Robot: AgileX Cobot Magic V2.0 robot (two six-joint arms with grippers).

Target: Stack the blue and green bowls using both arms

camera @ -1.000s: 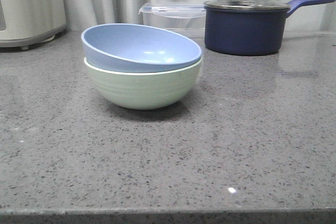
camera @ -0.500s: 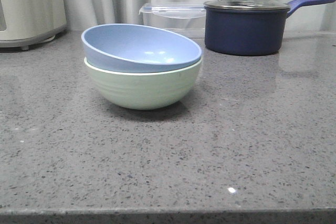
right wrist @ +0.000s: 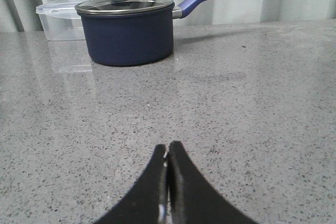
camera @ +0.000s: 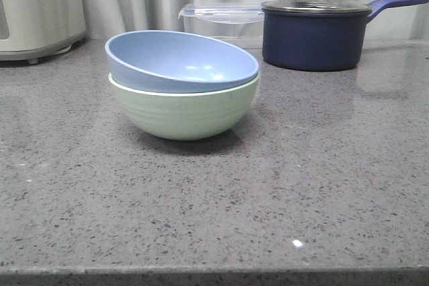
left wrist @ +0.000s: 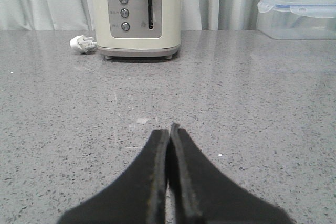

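Note:
In the front view the pale blue bowl (camera: 181, 61) sits tilted inside the mint-green bowl (camera: 182, 110), which stands on the grey counter left of centre. Neither gripper shows in the front view. In the left wrist view my left gripper (left wrist: 169, 129) is shut and empty, low over bare counter. In the right wrist view my right gripper (right wrist: 168, 146) is shut and empty, low over bare counter. The bowls show in neither wrist view.
A navy lidded saucepan (camera: 315, 31) stands at the back right, also in the right wrist view (right wrist: 128, 30). A clear lidded box (camera: 221, 21) is behind the bowls. A cream toaster (camera: 37, 11) stands back left, with a white plug (left wrist: 83, 43) beside it.
The bowls and the rest of the scene stay as they were, apart from a very slight shift of the whole picture to the right.

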